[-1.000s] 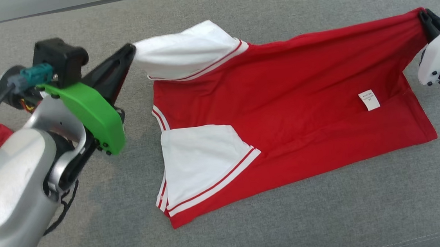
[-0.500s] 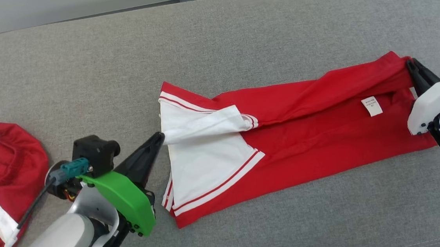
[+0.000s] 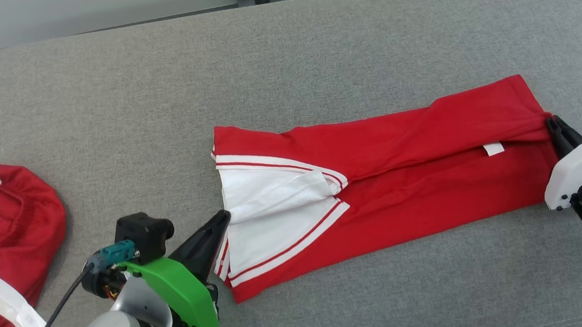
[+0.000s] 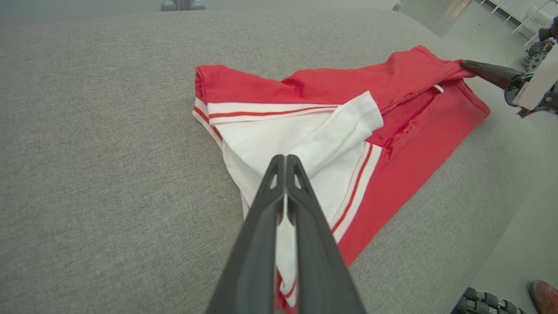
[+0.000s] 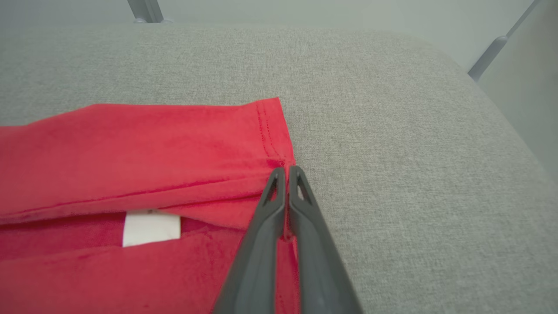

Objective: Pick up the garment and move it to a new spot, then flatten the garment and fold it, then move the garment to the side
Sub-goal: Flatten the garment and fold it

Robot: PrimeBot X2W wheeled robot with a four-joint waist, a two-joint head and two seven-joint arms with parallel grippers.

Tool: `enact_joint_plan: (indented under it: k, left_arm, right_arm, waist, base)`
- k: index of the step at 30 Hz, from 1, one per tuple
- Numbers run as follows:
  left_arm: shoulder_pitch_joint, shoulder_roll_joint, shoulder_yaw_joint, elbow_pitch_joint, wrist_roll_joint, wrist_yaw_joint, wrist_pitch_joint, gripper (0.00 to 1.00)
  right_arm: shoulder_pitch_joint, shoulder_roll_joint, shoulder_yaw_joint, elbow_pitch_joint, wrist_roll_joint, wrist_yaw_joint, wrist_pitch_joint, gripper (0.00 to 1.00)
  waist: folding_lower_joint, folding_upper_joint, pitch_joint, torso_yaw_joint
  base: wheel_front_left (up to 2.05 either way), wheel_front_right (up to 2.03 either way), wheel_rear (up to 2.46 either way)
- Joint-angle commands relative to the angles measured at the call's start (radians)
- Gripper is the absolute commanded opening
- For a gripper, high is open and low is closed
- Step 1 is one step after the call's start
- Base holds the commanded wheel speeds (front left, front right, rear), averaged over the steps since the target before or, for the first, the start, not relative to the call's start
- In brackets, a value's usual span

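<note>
I've got plenty of bare grey padded surface (image 3: 313,52) all round the one folded red garment (image 3: 402,186), one second red shirt (image 3: 14,216) well off left, and two grippers pinched tight on the garment's ends, left gripper (image 3: 224,216) on a white sleeve (image 3: 273,198), right gripper (image 3: 550,121) on the hem corner (image 3: 536,115).

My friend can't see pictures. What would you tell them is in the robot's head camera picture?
A red shirt with white sleeves lies folded lengthwise on a grey fabric surface. The left gripper pinches a white sleeve and the right gripper pinches the red hem corner. A crumpled red-and-white garment lies at the far left.
</note>
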Motion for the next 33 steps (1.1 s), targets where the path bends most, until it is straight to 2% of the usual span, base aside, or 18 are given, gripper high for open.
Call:
enact_joint_plan:
  k: [1, 3, 4, 5, 6, 7, 8, 13, 19, 23, 26, 33]
  left_arm:
    - [0.021, -0.004, -0.002, 0.005, -0.008, 0.003, -0.008, 0.00]
    - [0.030, -0.008, -0.007, 0.013, -0.013, 0.004, -0.006, 0.00]
    - [0.034, -0.009, -0.012, 0.016, -0.014, 0.005, 0.001, 0.05]
    - [0.039, -0.011, -0.016, 0.018, -0.019, 0.005, 0.004, 0.30]
    - [0.040, -0.014, -0.016, 0.020, -0.019, 0.007, 0.002, 0.45]
    - [0.043, -0.018, -0.015, 0.023, -0.020, 0.009, -0.002, 0.68]
    - [0.047, -0.020, -0.014, 0.026, -0.022, 0.014, -0.006, 1.00]
    - [0.079, -0.043, 0.009, 0.035, 0.003, 0.053, -0.086, 1.00]
    - [0.163, -0.090, 0.055, 0.076, 0.056, 0.161, -0.269, 1.00]
    - [0.226, -0.138, 0.113, 0.106, 0.098, 0.228, -0.326, 1.00]
    - [0.267, -0.186, 0.169, 0.098, 0.163, 0.245, -0.333, 1.00]
    - [0.397, -0.303, 0.302, 0.061, 0.380, 0.228, -0.333, 1.00]
  right_arm:
    - [0.019, 0.005, -0.002, 0.008, 0.001, -0.002, -0.008, 0.00]
    - [0.022, 0.009, -0.005, 0.016, 0.000, -0.002, -0.008, 0.00]
    - [0.024, 0.011, -0.005, 0.020, 0.000, -0.002, -0.008, 0.22]
    - [0.025, 0.014, -0.005, 0.025, 0.002, -0.002, -0.007, 0.48]
    - [0.026, 0.016, -0.005, 0.028, 0.002, -0.002, -0.007, 1.00]
    - [0.027, 0.017, -0.008, 0.034, 0.003, -0.002, -0.007, 1.00]
    - [0.030, 0.018, -0.010, 0.038, 0.003, -0.002, -0.007, 1.00]
    - [0.051, 0.017, -0.053, 0.015, -0.014, -0.002, -0.008, 1.00]
    - [0.175, 0.053, -0.179, -0.125, -0.063, -0.002, -0.007, 1.00]
    - [0.287, 0.098, -0.265, -0.213, -0.103, -0.002, -0.008, 1.00]
    - [0.360, 0.134, -0.317, -0.256, -0.124, -0.002, -0.008, 1.00]
    - [0.480, 0.201, -0.425, -0.314, -0.153, -0.002, -0.008, 1.00]
  waist:
    - [0.0001, 0.0000, -0.006, 0.000]
    - [0.0001, 0.0000, -0.012, -0.001]
    - [0.0001, 0.0000, -0.015, -0.002]
    - [0.0001, 0.0000, -0.018, -0.002]
    - [0.0001, 0.0000, -0.021, -0.002]
    - [0.0001, 0.0000, -0.025, -0.002]
    - [0.0001, 0.0000, -0.029, -0.002]
    - [0.0001, 0.0000, -0.066, -0.003]
    - [0.0001, 0.0000, -0.140, -0.008]
    - [0.0001, 0.0000, -0.186, -0.003]
    - [0.0001, 0.0000, -0.213, 0.009]
    - [0.0001, 0.0000, -0.259, 0.057]
  base:
    - [0.00, 0.00, 0.00]
    - [0.00, 0.00, 0.00]
    - [0.00, 0.00, 0.00]
    - [0.00, 0.00, 0.00]
    - [0.00, 0.00, 0.00]
    - [0.00, 0.00, 0.00]
    - [0.00, 0.00, 0.00]
    - [0.00, 0.00, 0.00]
    - [0.00, 0.00, 0.00]
    - [0.00, 0.00, 0.00]
    - [0.00, 0.00, 0.00]
    - [0.00, 0.00, 0.00]
